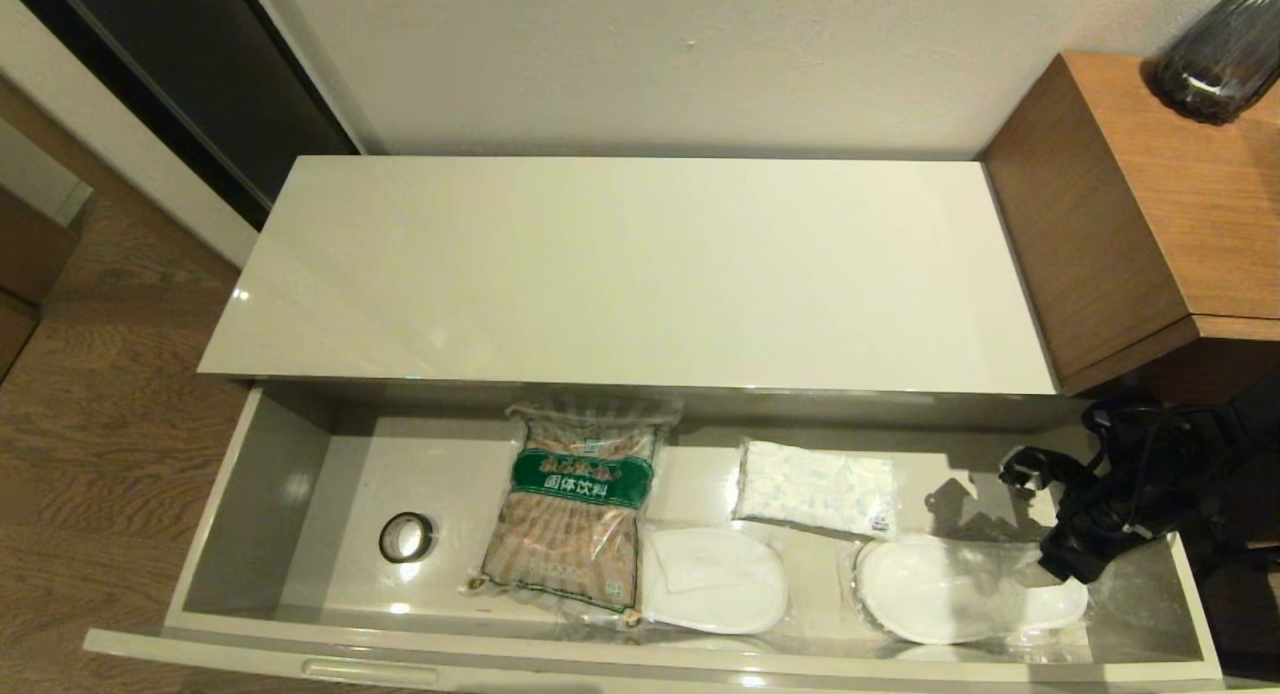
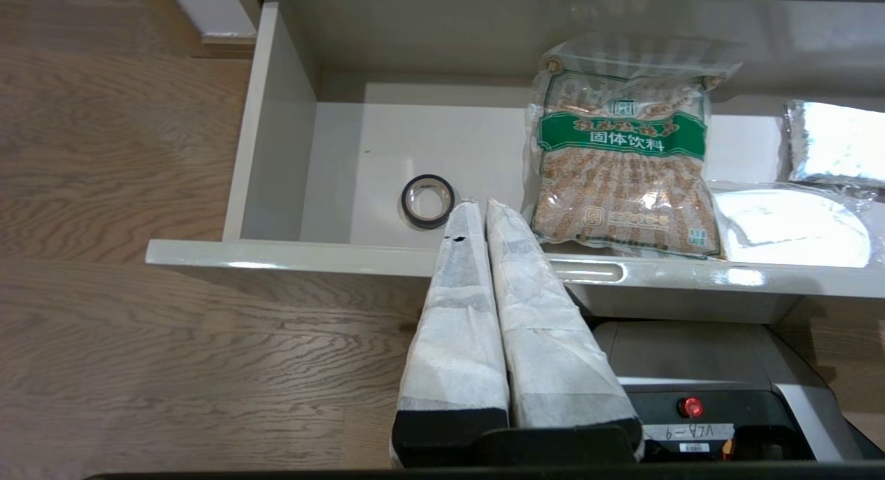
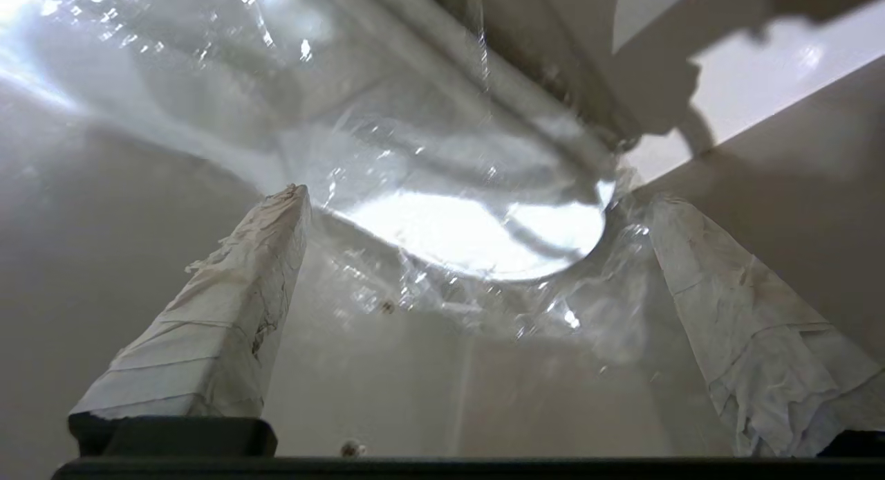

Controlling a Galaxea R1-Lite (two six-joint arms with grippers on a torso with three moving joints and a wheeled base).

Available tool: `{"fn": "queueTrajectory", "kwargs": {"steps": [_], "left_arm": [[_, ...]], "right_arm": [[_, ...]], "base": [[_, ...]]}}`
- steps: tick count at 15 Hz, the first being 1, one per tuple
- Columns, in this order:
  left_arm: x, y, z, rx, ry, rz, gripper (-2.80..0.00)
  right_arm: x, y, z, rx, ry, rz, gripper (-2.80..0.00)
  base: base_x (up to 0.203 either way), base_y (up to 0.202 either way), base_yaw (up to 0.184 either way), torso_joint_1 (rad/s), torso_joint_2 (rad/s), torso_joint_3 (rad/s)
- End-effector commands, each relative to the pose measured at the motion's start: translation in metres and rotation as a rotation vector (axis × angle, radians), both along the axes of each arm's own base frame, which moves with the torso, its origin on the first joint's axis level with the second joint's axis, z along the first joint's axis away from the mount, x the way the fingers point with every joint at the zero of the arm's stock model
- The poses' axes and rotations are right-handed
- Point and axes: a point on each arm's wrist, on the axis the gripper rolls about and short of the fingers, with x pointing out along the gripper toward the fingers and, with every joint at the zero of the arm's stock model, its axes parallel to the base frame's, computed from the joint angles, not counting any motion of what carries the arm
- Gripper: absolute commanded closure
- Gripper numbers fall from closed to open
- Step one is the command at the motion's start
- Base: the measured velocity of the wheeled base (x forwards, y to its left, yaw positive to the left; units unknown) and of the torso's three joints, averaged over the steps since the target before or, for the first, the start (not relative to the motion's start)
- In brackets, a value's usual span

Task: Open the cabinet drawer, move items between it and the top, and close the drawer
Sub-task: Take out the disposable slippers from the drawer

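The cabinet drawer [image 1: 270, 494], glossy grey-beige, stands pulled fully out below the bare cream top [image 1: 630, 274]. Inside it, right of centre, the white tissue pack [image 1: 815, 488] lies flat toward the back, with two plastic-sealed white slippers [image 1: 712, 580] [image 1: 945, 587] flat nearer the front.

Drawer [image 1: 262, 494] is sitting pulled out, and its left end is offering the most room: only a small black tape roll [image 1: 406, 537] is lying there, with bare floor around it. The brown packet [image 1: 575, 509] is taking up the middle, running near to far. Right of it things are getting crowded: one slipper pack [image 1: 712, 580] touching the packet, the tissue pack [image 1: 816, 488] sitting farther back, another slipper pack [image 1: 960, 586] filling the right end. The right gripper [image 3: 470, 203] is hanging there with fingers [image 3: 228, 307] spread, crinkled plastic lying between them. The cabinet top [image 1: 630, 264] is overhanging the far edge. The tall wooden surface [image 1: 1180, 194] is blocking the right side.
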Motion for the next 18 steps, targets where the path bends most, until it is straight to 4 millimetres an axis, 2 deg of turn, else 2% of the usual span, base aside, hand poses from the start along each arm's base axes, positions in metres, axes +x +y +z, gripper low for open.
{"fn": "queueTrajectory", "kwargs": {"steps": [1,5,13,18], "left_arm": [[0.000,0.000,0.000,-0.001,0.001,-0.001,0.00],[0.000,0.000,0.000,-0.001,0.001,-0.001,0.00],[0.000,0.000,0.000,-0.001,0.001,-0.001,0.00],[0.000,0.000,0.000,-0.001,0.001,-0.001,0.00]], "right_arm": [[0.005,-0.002,-0.006,-0.010,0.010,-0.006,-2.80],[0.017,-0.007,-0.024,-0.030,0.011,-0.033,-2.80],[-0.016,0.003,-0.046,-0.065,-0.123,-0.021,-2.80],[-0.021,0.006,-0.048,-0.097,-0.148,0.062,-2.80]], "base": [[0.000,0.000,0.000,0.000,0.00,0.000],[0.000,0.000,0.000,0.000,0.00,0.000],[0.000,0.000,0.000,0.000,0.00,0.000],[0.000,0.000,0.000,0.000,0.00,0.000]]}}
